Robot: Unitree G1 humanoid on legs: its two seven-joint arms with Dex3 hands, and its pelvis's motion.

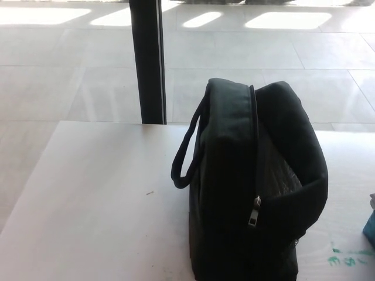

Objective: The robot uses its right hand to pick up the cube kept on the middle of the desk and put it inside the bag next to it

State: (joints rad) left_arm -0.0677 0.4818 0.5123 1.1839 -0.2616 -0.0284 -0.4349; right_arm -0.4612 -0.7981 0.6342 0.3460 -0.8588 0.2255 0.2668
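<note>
One black bag (pixel 252 187) stands upright on the white desk (pixel 99 205), just right of the middle of the head view, its single loop handle (pixel 186 158) hanging off the left side. A zipper runs down its front with the pull (pixel 254 212) hanging low, and the flap to the right of the zipper seems to gape open, showing a greyish lining.

Neither hand shows, so nothing can be said of the fingers, open or closed. No cube can be made out with certainty. One small blue-green shape (pixel 370 227) sits cut off at the right edge of the desk, beside the bag; it may be the cube, but too little shows to tell. If so, it lies on the robot's right, so the right hand would be the nearer one, with the bag's opening facing that side.
</note>
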